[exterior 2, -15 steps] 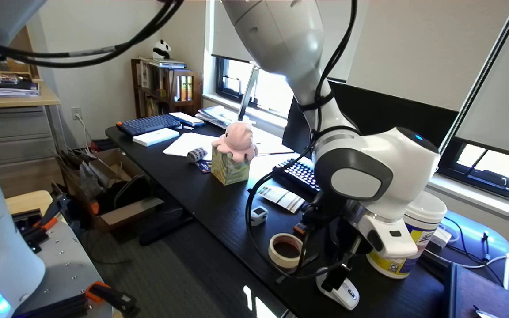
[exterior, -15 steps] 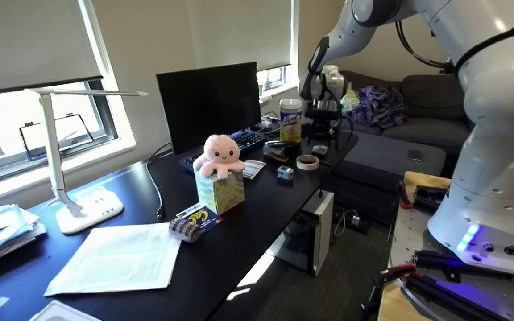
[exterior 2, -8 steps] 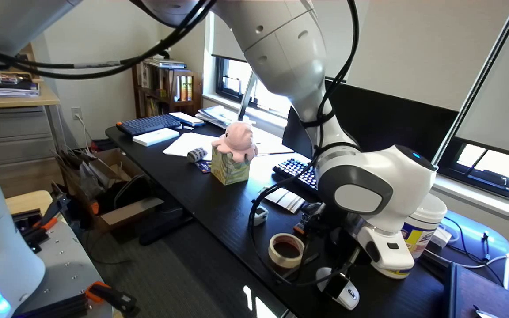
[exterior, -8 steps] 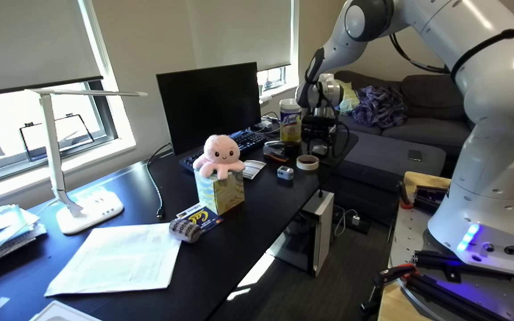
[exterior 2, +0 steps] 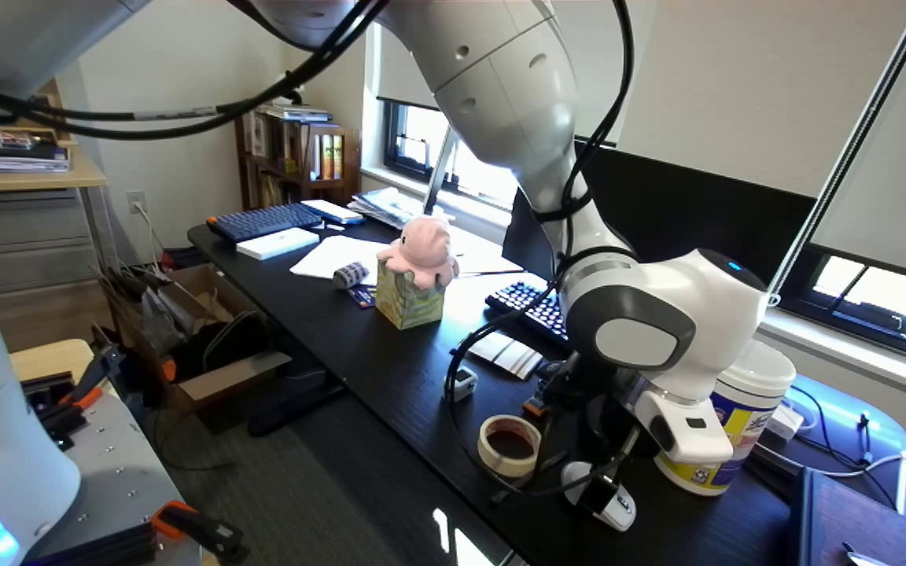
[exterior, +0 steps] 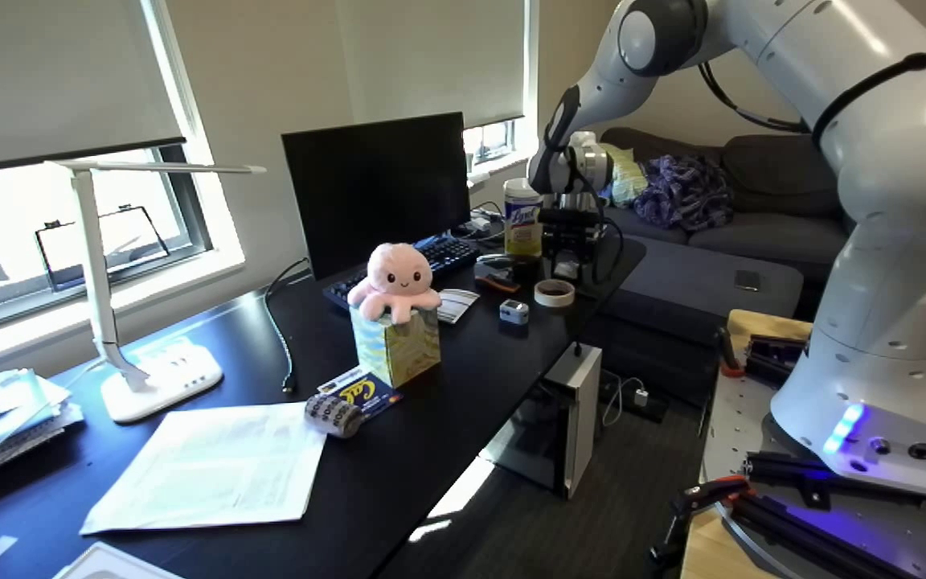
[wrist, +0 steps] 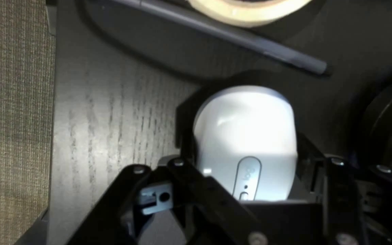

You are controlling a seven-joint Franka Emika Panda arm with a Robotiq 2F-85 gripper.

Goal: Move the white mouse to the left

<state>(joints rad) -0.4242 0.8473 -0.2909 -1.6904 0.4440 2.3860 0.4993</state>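
White mouse (wrist: 245, 136) at the right, near part of the surface (exterior 2: 414, 385) in an exterior view, pinched by the end effector (wrist: 245, 146); wrist view shows a jaw along each flank. Underside touching down or just lifted: unclear.

Slip. Rounded, probably slick shell, little flat side to pinch; a brisk sideways start could twist it out.

Obstruction. Grey pen (wrist: 233, 35) lies just beyond the mouse in the wrist view, masking tape roll (wrist: 247, 15) past it, both probably in a leftward path. Carried low, the mouse would shove the pen and bump the roll; more lift should avoid this.

Edge. Surface ends near the mouse, carpet (wrist: 15, 119) beyond. Drift that way plus a weak pinch, and the mouse drops off.

Snag. Black cable (exterior 2: 626, 59) hangs slack around the roll as seen in an exterior view, height unclear; might drag the roll along.

Knock. Lysol canister (exterior 2: 753, 413) stands close on the right; a swing toward it could topple it.
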